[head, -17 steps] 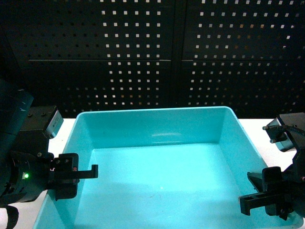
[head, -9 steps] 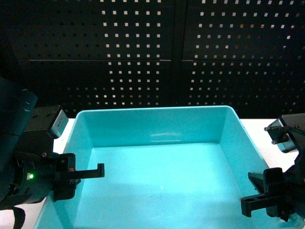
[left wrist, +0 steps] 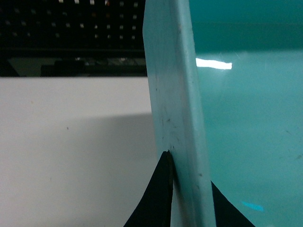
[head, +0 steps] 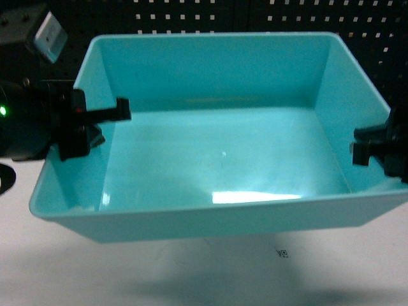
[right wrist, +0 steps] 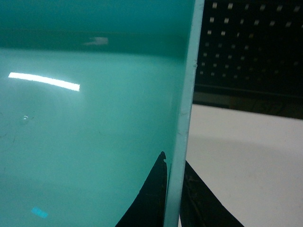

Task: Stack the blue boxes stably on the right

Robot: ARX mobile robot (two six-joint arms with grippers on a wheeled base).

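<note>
Across mid-frame, the turquoise tub [head: 217, 159] hangs above the table [head: 127, 274], left claw [head: 95, 121] and right claw [head: 373, 146] each pinching a side wall; keep both level.

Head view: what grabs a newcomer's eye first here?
The big light turquoise tub fills the frame, lifted clear of the white table, with its shadow below. The left gripper clamps its left rim and the right gripper its right rim; each wrist view shows dark fingers straddling the thin wall. A bright light glare sits on the tub floor, with a black perforated panel behind.
</note>
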